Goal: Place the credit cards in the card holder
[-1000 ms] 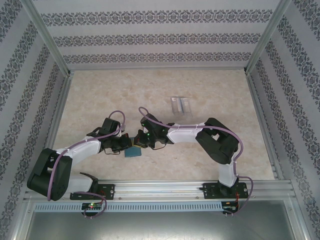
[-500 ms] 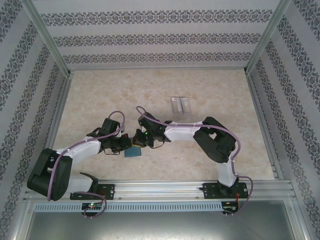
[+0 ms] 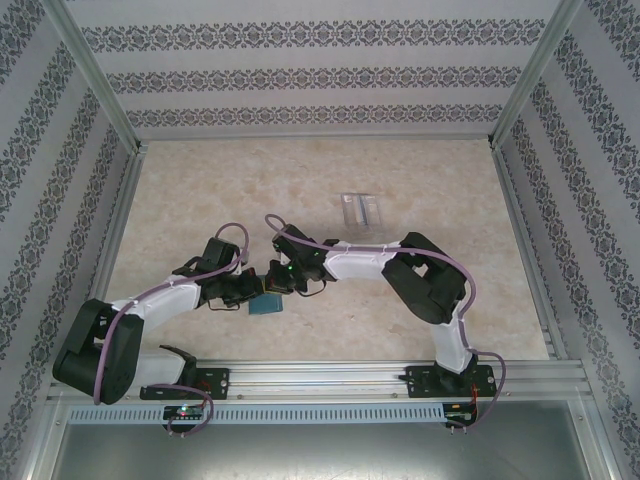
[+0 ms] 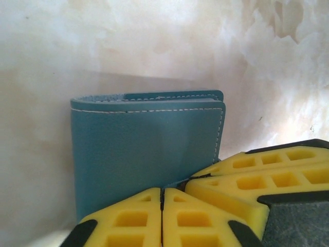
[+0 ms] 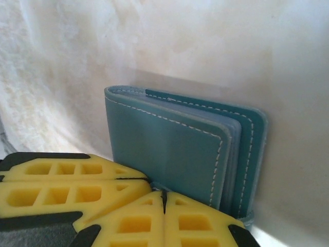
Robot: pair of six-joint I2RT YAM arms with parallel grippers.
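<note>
Right wrist: card holder (image 5: 169, 149) folded closed, pale layers (image 5: 232, 154) between teal covers

Card holder (image 3: 267, 306) lies on the desk (image 3: 200, 200), near the front edge and left of centre. The left gripper (image 3: 250, 291) and right gripper (image 3: 276, 284) meet side by side at its rear edge. A clear stand (image 3: 360, 209) sits well apart, behind and to the right.

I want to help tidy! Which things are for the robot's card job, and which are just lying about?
For the job:
the flat teal-blue folding wallet with white stitching, closed.

Just lying about:
the small clear plastic stand, farther back on the pale table.
</note>
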